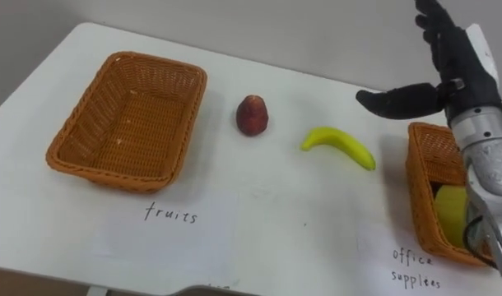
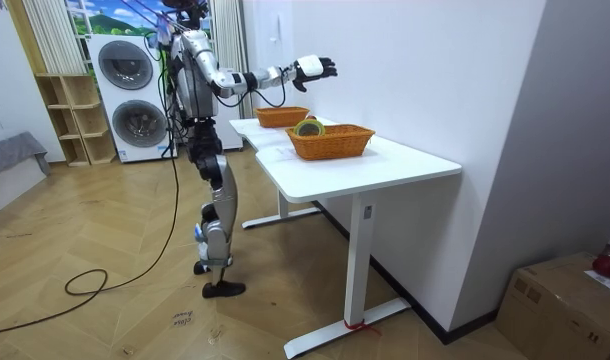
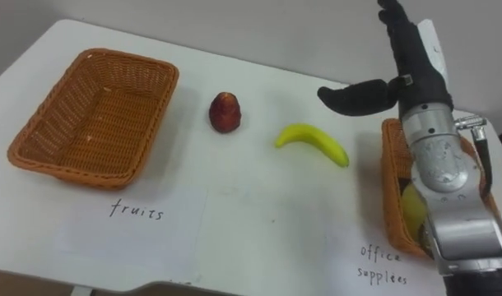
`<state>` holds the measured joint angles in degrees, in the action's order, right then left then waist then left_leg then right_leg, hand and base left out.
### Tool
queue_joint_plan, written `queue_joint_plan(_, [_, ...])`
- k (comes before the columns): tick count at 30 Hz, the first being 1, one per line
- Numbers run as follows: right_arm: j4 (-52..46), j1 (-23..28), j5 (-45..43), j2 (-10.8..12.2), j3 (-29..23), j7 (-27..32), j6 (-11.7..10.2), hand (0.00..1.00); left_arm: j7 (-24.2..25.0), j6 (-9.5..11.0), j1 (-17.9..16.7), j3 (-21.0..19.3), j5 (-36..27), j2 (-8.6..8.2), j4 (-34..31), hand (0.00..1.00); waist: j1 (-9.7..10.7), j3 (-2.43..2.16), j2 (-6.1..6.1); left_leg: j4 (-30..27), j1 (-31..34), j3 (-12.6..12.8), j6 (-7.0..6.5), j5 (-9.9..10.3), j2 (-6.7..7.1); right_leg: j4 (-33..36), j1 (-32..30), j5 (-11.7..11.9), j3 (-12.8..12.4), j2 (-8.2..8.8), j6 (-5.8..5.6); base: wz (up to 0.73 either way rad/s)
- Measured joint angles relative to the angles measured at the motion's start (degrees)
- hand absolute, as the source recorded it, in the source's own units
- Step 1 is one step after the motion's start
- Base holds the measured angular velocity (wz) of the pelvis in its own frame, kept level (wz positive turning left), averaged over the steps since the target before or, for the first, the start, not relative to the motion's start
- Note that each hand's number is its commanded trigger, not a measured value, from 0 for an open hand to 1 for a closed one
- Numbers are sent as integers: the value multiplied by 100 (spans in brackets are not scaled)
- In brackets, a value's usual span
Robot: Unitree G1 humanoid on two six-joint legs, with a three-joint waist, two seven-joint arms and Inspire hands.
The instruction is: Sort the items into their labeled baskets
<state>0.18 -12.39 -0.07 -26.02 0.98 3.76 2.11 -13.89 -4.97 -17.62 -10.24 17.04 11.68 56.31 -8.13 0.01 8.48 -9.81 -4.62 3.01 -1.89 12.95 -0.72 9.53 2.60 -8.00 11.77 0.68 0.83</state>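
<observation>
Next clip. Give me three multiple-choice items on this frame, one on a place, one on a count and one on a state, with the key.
1. Where does the curved yellow banana lie?
A. On the floor
B. On the white table, between the left brown woven wicker basket and the right brown woven wicker basket
C. In the robot hand

2. How many fruits lie loose on the table?
A. One
B. Two
C. Four

3. In what state is the right robot hand?
A. Open, holding nothing
B. Shut on the banana
C. Shut, holding nothing

Key:
1 B: the banana rests on the tabletop, outside both baskets.
2 B: the loose fruits are the banana and the round red fruit.
3 A: the hand's fingers are spread above the table, touching nothing.
</observation>
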Motion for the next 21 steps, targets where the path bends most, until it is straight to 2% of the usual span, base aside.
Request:
queue_joint_plan(4, [4,0,-28,-1,11,-155,0,0,-1,0,13,34,9,5,6,0,-4,48,-67,25,3,-24,-5,-1,6,14,-4,0,46,9,0,2])
queue_joint_plan(9, [138,-2,-153,-9,10,-413,17,0,58,-31,15,26,219,3,-8,0,-20,46,-65,11,2,-18,-5,-3,4,20,4,0,82,9,0,2])
queue_joint_plan(11, [181,-2,-170,-9,11,-520,88,0,117,-51,21,30,272,-5,-23,0,-22,30,-42,9,-6,-21,-7,-4,9,16,18,0,97,10,-1,2])
queue_joint_plan(21, [371,-3,-400,-8,43,-856,155,0,336,-136,32,41,282,-5,-33,0,-39,32,-51,-15,-19,-30,-22,-14,23,21,41,-2,100,37,-3,0])
